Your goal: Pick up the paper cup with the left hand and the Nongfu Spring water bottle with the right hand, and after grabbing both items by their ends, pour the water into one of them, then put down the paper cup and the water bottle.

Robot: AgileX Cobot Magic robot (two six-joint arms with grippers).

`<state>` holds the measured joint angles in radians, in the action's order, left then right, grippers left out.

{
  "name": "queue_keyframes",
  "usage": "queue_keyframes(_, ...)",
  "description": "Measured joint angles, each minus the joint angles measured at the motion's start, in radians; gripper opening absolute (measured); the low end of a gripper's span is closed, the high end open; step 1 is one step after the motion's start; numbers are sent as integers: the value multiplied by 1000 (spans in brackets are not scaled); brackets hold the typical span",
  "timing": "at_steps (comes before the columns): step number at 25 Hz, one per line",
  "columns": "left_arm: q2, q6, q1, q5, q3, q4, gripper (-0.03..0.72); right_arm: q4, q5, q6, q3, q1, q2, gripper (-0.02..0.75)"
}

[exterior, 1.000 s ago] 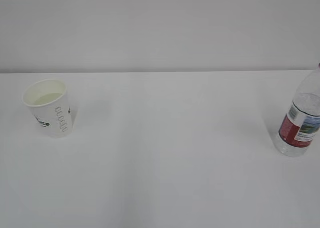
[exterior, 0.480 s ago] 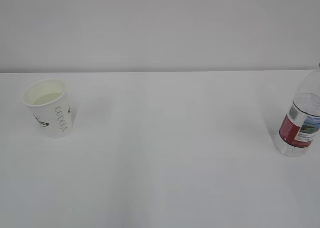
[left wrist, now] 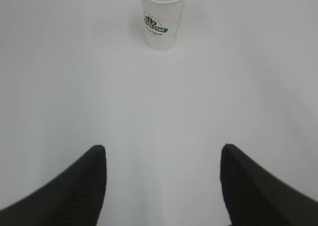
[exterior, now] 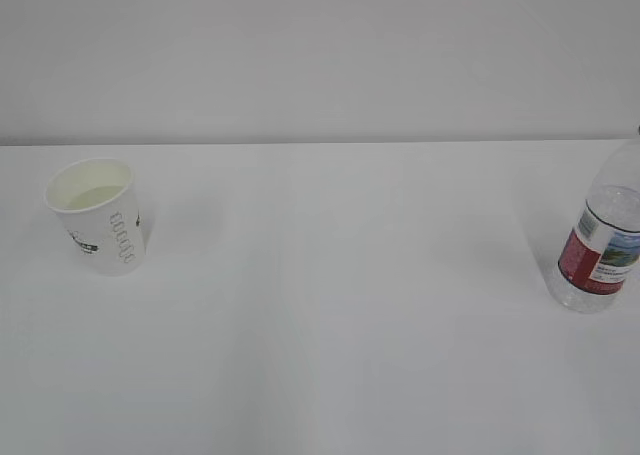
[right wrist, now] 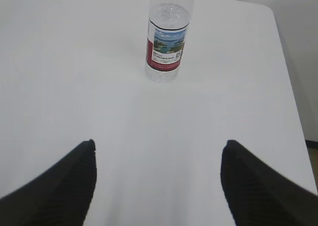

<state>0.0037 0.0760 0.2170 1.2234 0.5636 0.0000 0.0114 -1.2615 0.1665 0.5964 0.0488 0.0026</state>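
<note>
Whiteness filled the exterior view: a white table (exterior: 330, 305) ran back to a pale wall. The paper cup (exterior: 97, 215) stood upright at the far left, its cream inside showing, with what looked like a little water in the bottom, though the frame was too soft to be sure. The Nongfu Spring water bottle (exterior: 600, 245) stood upright at the right edge, its top cut off by the frame, well apart from the cup. Neither arm appeared here.

In the left wrist view, the left hand (left wrist: 163, 186) hung over bare table with its two black fingers (left wrist: 74, 191) spread wide and nothing between them. The cup (left wrist: 163, 17) stood ahead of it at the top of the frame, upright, green print facing the camera, well clear of the fingertips.

In the right wrist view, the right hand (right wrist: 158, 184) likewise had its fingers (right wrist: 253, 186) parted and empty above the table. The bottle (right wrist: 168, 37) stood ahead, upright, red-and-white label with a landscape picture turned toward the camera, clear liquid visible above the label, untouched. The table's right edge (right wrist: 290, 87) showed beyond it.
</note>
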Motion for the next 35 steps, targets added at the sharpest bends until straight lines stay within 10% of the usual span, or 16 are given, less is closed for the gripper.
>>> queue_keyframes(35,0,-1,0,-113,-41,18,507,0,105,-37,-95,0,0,588)
